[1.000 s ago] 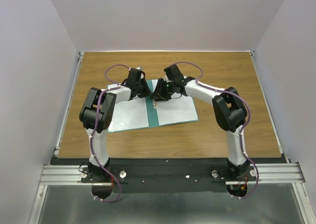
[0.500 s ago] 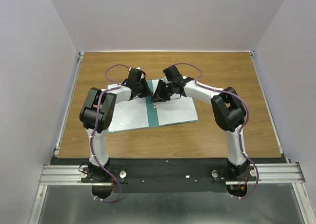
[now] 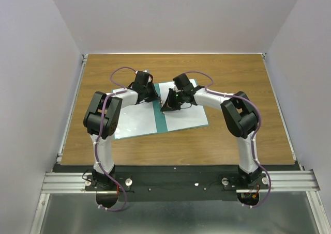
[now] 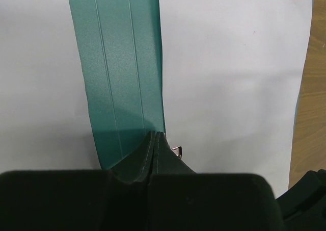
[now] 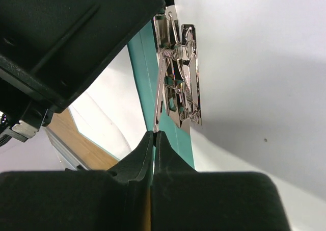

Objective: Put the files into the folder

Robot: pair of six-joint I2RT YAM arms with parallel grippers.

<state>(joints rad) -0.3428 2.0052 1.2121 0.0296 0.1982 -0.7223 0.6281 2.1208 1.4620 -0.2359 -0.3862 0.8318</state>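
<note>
The teal-green folder lies open on the table with a white sheet on its right half and another on its left half. In the left wrist view my left gripper is shut, its tips resting on the teal spine beside the right sheet; the metal clip peeks out next to it. In the right wrist view my right gripper is shut on the lever of the metal clip, at the spine. Both grippers meet near the spine's middle.
The folder lies on a wooden table with white walls on three sides. My left arm's black body sits close above the clip in the right wrist view. A metal rail runs along the near edge.
My right gripper has shifted slightly nearer along the spine, still at the clip. The right sheet's far corner now shows behind it. The left arm has not moved.
</note>
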